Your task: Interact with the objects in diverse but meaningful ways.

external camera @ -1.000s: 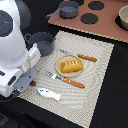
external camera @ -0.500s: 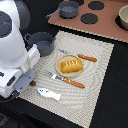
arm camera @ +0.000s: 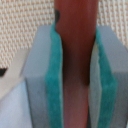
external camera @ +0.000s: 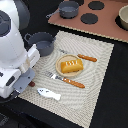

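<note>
As seen from outside, the sausage hid beneath the gripper, the fish (external camera: 49,93) just beside it. At the wrist, its pads (arm camera: 52,85) pinched the sausage (arm camera: 76,60); a loosened clamp risked dropping it.

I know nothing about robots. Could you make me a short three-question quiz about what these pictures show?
1. True or false: the yellow-orange bread loaf lies on a round plate.
2. What is between the green-padded fingers? A) red-brown sausage-like cylinder B) flat white fish C) blue-grey handled pot
3. Fill in: the fish lies on the woven ____.

Key: 1 true; 2 A; 3 placemat.
</note>
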